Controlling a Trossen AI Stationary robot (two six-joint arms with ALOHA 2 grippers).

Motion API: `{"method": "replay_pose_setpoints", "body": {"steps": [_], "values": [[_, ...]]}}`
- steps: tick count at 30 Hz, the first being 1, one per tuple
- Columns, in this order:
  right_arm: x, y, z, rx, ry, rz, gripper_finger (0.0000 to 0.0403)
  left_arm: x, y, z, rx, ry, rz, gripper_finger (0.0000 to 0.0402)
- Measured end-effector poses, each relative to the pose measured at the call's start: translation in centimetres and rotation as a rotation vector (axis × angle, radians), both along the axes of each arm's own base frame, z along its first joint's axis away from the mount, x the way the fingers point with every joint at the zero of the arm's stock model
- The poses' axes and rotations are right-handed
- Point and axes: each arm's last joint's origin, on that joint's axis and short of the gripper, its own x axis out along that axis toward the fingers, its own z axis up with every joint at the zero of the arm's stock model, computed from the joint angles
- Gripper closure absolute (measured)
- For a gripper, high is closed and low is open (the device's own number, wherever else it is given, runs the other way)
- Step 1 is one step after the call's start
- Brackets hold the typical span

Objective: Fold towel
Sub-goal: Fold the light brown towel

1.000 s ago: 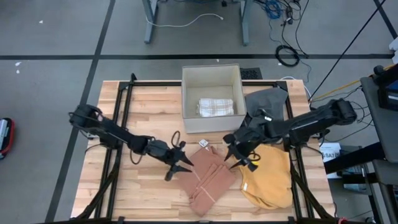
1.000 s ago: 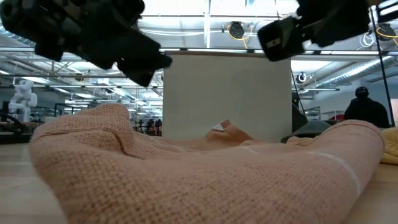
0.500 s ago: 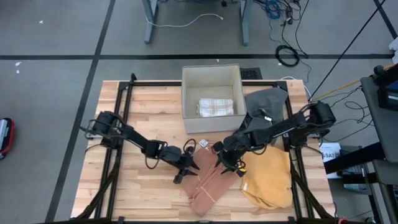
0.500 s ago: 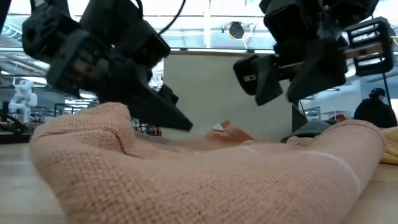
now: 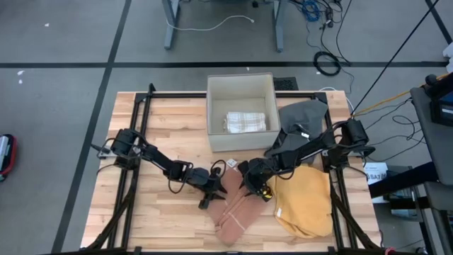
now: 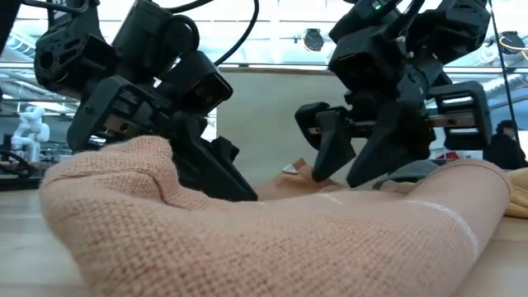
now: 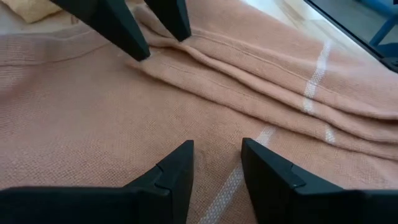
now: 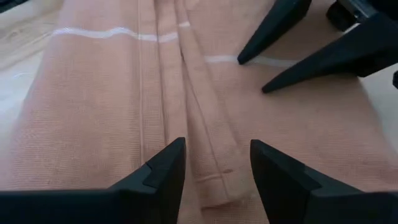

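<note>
The wooden table carries a pale open box at its far middle. The pink towel, folded lengthwise, lies near the front centre. The left gripper and right gripper both hover spread, grasping nothing, over the towel's far end.
</note>
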Motion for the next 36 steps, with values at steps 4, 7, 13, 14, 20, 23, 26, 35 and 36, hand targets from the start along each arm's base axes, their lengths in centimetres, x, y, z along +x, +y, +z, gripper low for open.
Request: {"method": "replay_pose_setpoints", "body": {"steps": [4,7,13,14,20,23,26,35,36], "values": [[0.3,-0.4,-0.7,0.03,0.044,-0.026,0.0236,0.0,0.1,0.0,0.001,0.0,0.007,0.0262],[0.4,-0.6,-1.2,0.108,0.102,-0.008,0.0236,0.0,0.1,0.0,0.006,0.0,0.018,0.0262],[0.2,-0.4,-1.2,0.204,0.154,0.028,0.0236,0.0,0.4,-0.1,0.016,0.012,0.037,0.0262],[0.2,-0.4,-1.2,0.208,0.157,0.03,0.0236,0.1,0.5,-0.1,0.017,0.012,0.04,0.0262],[0.0,-0.4,-1.3,0.214,0.183,0.036,0.0243,0.1,1.0,-0.2,0.021,0.029,0.068,0.0262],[0.0,-0.4,-1.4,0.209,0.188,0.036,0.0274,0.1,1.1,-0.3,0.029,0.033,0.08,0.0262],[-0.1,-0.4,-1.4,0.199,0.18,0.047,0.0327,0.1,1.1,-0.3,0.036,0.033,0.078,0.0262],[-0.4,-0.7,0.3,0.165,0.149,0.02,0.0379,0.0,1.1,-0.4,0.044,0.044,0.075,0.0262],[-0.6,-0.8,0.9,0.162,0.142,0.015,0.038,0.0,1.1,-0.4,0.045,0.046,0.075,0.0262]]}}
